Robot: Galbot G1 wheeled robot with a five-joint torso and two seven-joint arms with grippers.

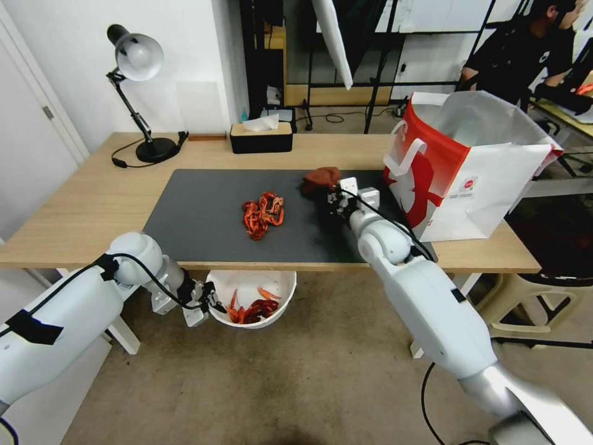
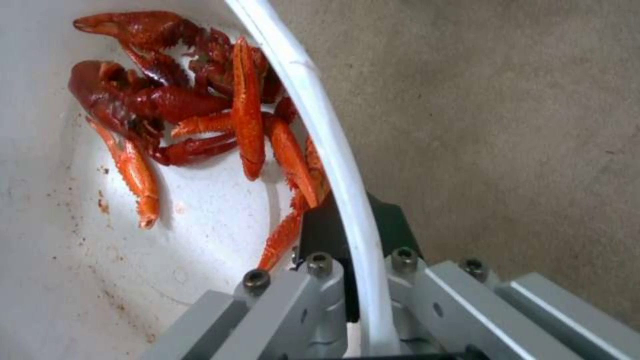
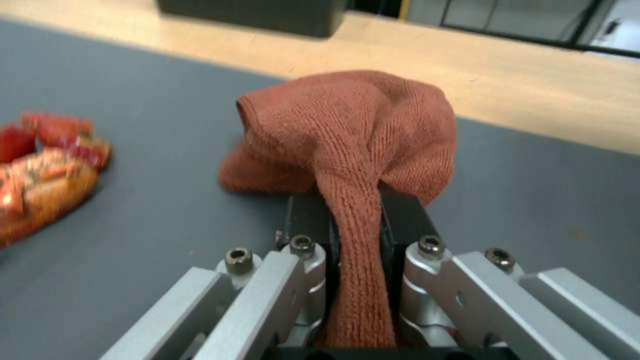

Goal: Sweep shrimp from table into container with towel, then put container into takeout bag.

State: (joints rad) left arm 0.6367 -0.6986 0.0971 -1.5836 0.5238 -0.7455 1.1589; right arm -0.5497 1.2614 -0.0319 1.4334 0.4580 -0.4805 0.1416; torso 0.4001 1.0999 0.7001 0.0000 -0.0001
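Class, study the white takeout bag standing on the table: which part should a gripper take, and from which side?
Probably a handle of the takeout bag. The white loop on its red panel faces the right gripper, which is shut on the towel and would need freeing first. The bag stands upright with an open mouth, so coming from the mat side looks simplest.

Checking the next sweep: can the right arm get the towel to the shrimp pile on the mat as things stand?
Probably yes. The right tool, shut on the towel, sits on the mat beside the shrimp pile, with bare mat between them.
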